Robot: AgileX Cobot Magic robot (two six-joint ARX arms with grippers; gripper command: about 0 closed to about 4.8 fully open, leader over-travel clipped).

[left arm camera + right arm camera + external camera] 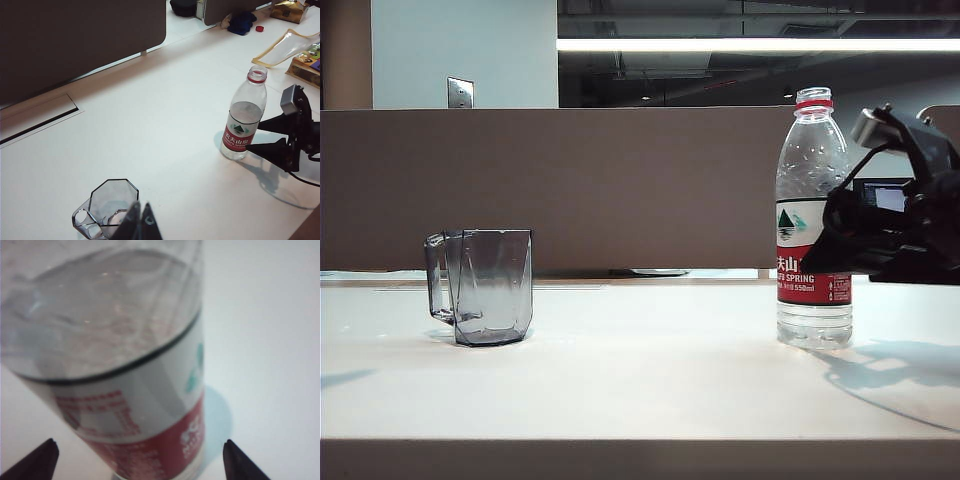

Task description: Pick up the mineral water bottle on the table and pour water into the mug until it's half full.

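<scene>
behind a wide, flat, off-white tabletop (640, 390) a brown partition wall is seen, with a bright ceiling strip light above it. on the right of the exterior view a tall clear plastic mineral water bottle (813, 220) with a red neck ring and a white-and-red label is stood upright on the tabletop, uncapped and partly filled with clear water (243, 112). well apart from it, on the left, a short smoky-grey transparent faceted mug (483, 286) with an angular handle is stood upright.

the black right gripper (272, 136) is held level at the bottle's label from the right side, its two pointed fingers spread wide. in the right wrist view the bottle is seen close up between the two fingertips (35, 460), untouched by either. nothing is grasped.

the left gripper (141, 220) is held high above the tabletop, well clear of the mug. its dark fingers are seen pressed close together, with nothing between them.
</scene>
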